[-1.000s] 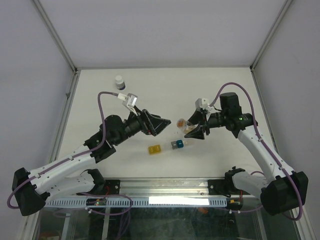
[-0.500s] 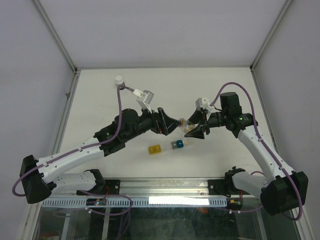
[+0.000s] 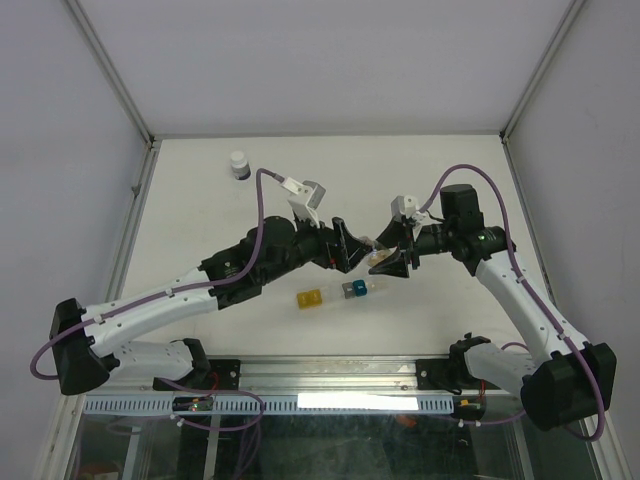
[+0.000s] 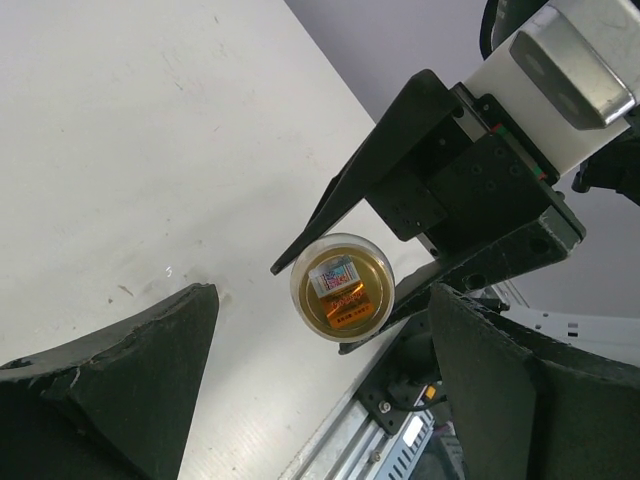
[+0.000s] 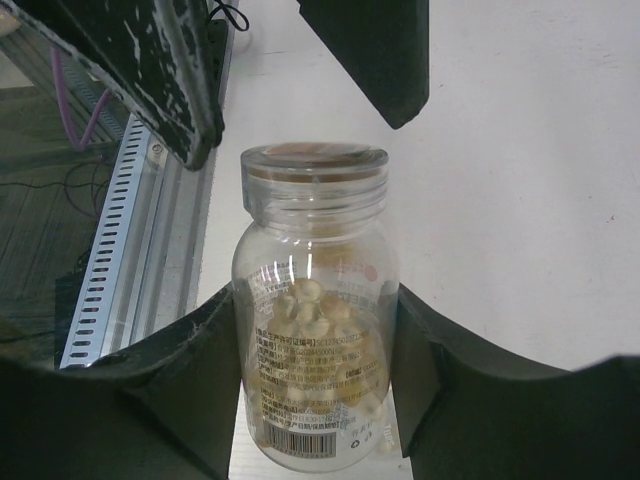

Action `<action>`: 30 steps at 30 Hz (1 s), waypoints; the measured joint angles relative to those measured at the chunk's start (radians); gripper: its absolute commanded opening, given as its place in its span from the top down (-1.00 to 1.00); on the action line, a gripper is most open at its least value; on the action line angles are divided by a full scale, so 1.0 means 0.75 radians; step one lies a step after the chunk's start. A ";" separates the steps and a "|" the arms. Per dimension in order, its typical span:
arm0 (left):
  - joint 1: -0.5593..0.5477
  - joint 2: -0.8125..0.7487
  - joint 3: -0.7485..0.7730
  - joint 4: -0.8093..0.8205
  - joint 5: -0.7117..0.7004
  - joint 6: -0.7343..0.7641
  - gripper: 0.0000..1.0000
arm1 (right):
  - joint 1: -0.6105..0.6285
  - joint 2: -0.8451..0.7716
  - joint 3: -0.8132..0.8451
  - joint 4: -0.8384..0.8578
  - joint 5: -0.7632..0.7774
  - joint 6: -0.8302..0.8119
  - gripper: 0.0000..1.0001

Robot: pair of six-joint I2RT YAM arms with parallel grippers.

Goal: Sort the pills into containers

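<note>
Top view: right gripper (image 3: 386, 260) is clamped part-closed on the vial (image 3: 375, 255), which is held off the table (image 3: 450, 180) on its side, lid toward the left arm, I'd say so the cap can be reached. The left gripper (image 3: 348, 250) is wide open and empty, tips right at the vial's lid end. The containers (image 3: 357, 289) lie near the vial on the arm-base side: blue cube joined to clear ones, yellow cube (image 3: 310, 298) a little apart, further toward the left arm. Can't tell if their lids are open. The white-capped bottle (image 3: 239, 165) is well away from the vial, toward the far left corner. Left wrist: the vial's lid (image 4: 342, 286) is seen end-on, centred between the spread fingers (image 4: 130, 370), with no contact; the right arm's fingers flank the body behind it. Right wrist: the vial (image 5: 315, 340) is squeezed between both pads (image 5: 190, 380), lid on, pills (image 5: 310, 310) inside. The left arm's open fingers (image 5: 150, 70) sit just beyond the lid, one on each side. My read: uncapping is next, nothing sorted yet. The left arm needs to close on the lid only, since a twist could spin the vial in the right grip.
</note>
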 measured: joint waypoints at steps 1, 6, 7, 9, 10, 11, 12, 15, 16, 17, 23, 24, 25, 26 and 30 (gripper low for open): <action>-0.003 0.009 0.008 -0.004 -0.001 0.003 -0.75 | 0.000 0.000 0.000 0.000 0.000 0.001 1.00; -0.026 0.038 0.041 -0.034 -0.010 0.018 -0.75 | 0.000 0.000 0.000 0.003 0.001 0.002 1.00; -0.029 0.042 0.048 -0.036 -0.013 0.020 -0.75 | 0.000 0.000 -0.001 0.004 0.001 0.002 1.00; -0.037 0.051 0.065 -0.039 -0.031 0.024 -0.73 | 0.000 0.000 0.000 0.005 0.001 0.002 1.00; -0.037 0.056 0.073 -0.040 -0.037 0.026 -0.71 | 0.000 0.000 -0.001 0.005 0.001 0.002 1.00; -0.040 0.063 0.081 -0.040 -0.041 0.028 -0.69 | 0.000 0.000 -0.001 0.005 0.001 0.003 1.00; -0.043 0.069 0.088 -0.040 -0.048 0.028 -0.68 | 0.000 0.000 -0.001 0.005 0.001 0.003 1.00; -0.045 0.086 0.101 -0.046 -0.063 0.031 -0.57 | 0.000 0.000 -0.001 0.005 0.001 0.005 1.00; -0.045 0.092 0.104 -0.050 -0.066 0.033 -0.53 | 0.000 0.000 -0.001 0.005 0.001 0.006 1.00; -0.045 0.096 0.106 -0.055 -0.069 0.034 -0.49 | 0.000 0.000 -0.001 0.005 0.001 0.006 1.00; -0.045 0.118 0.126 -0.087 -0.070 0.060 -0.28 | 0.000 0.000 -0.001 0.005 0.001 0.006 1.00; -0.045 0.122 0.132 -0.092 -0.069 0.063 -0.26 | 0.000 0.000 -0.001 0.005 0.001 0.006 1.00; -0.045 0.125 0.137 -0.094 -0.069 0.064 -0.22 | 0.000 0.000 -0.001 0.005 0.001 0.006 1.00; -0.045 0.126 0.139 -0.094 -0.069 0.064 -0.19 | 0.000 0.000 -0.001 0.005 0.001 0.006 1.00; -0.045 0.130 0.143 -0.095 -0.063 0.065 0.00 | 0.000 0.000 -0.001 0.005 0.001 0.006 1.00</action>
